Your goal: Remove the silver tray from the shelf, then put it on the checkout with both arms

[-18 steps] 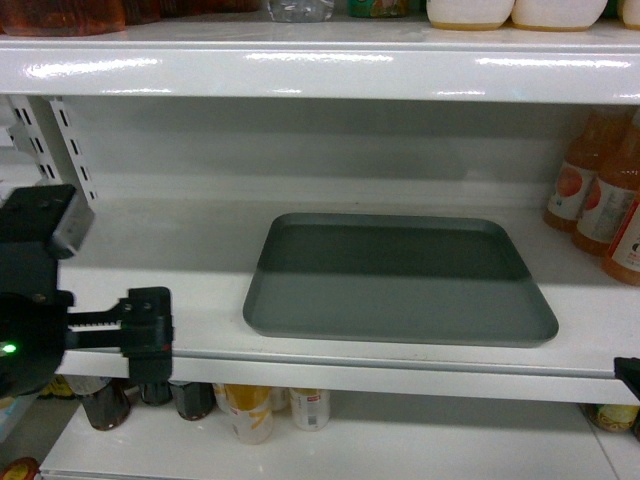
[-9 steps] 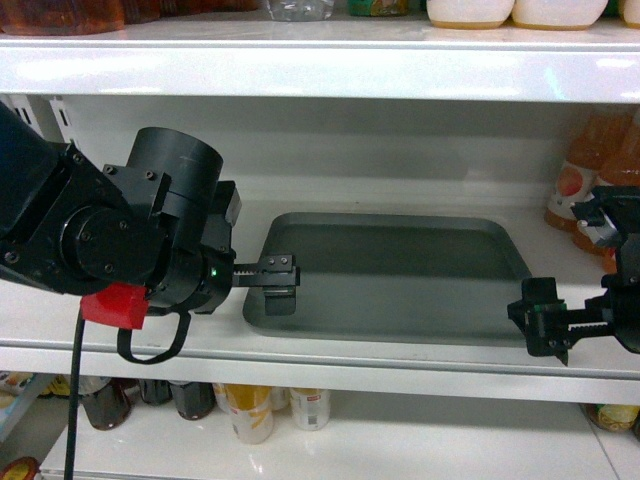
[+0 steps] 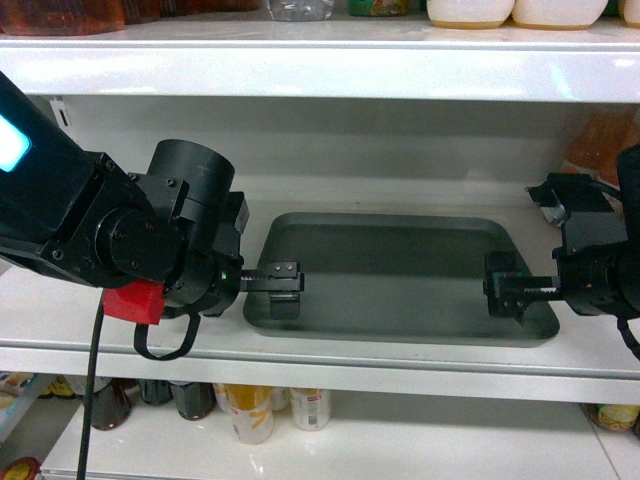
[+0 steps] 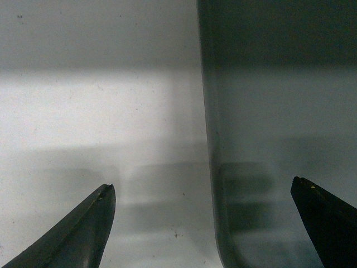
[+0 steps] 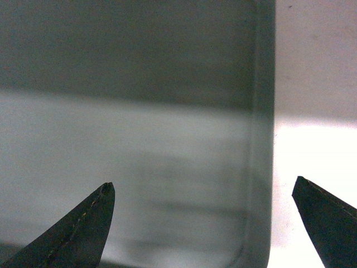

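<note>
White shelf (image 3: 150, 300), silver tray (image 3: 400, 270) flat, left pincer (image 3: 283, 291) and right pincer (image 3: 503, 284) spread over its ends

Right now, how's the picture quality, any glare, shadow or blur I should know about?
Head view: bright glare streaks on the upper shelf lip; a dark shadow band covers the back half of the silver tray. Left wrist view: sharp enough, same shadow across the tray. Right wrist view: soft and smeared, shelf beyond the tray rim overexposed.

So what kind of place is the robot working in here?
Most likely a shop aisle: glossy white shelf boards on slotted uprights, bottled drinks stocked at the right end of the tray's shelf, and a silver tray on display.
</note>
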### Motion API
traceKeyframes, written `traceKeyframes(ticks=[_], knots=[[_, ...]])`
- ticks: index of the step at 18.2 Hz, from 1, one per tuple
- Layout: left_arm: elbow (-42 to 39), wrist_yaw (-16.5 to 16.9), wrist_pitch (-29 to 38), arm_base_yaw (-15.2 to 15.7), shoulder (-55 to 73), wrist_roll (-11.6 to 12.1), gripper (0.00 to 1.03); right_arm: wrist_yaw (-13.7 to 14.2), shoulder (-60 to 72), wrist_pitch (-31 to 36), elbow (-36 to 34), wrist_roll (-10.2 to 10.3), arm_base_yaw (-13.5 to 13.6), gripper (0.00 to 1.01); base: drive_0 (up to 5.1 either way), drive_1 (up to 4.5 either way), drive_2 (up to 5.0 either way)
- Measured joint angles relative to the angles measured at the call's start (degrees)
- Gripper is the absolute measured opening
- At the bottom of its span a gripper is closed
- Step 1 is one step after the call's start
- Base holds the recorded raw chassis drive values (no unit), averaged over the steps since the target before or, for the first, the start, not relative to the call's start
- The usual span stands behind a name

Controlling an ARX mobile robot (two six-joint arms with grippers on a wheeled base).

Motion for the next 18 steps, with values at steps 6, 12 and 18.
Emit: traceKeyframes(ticks=[6, 12, 18], knots=[[1.1, 0.1, -0.2, 0.1, 0.5, 0.0, 0.98, 1.6, 3.9, -4.2, 5.6, -0.4, -1.1, 0.98, 0.0, 0.00, 0.0], [4.7, 2.5, -2.6, 0.4, 3.8, -1.6, 0.56, 2.1, 7.6, -9.5, 9.6, 0.0, -1.1, 0.47, 0.0, 0.00, 0.0], [3.6, 3.9, -0.6, 0.9, 3.9, -5.4, 0.09, 3.8, 7.8, -10.1, 10.0, 0.8, -1.1, 0.03, 0.0, 0.00, 0.0]])
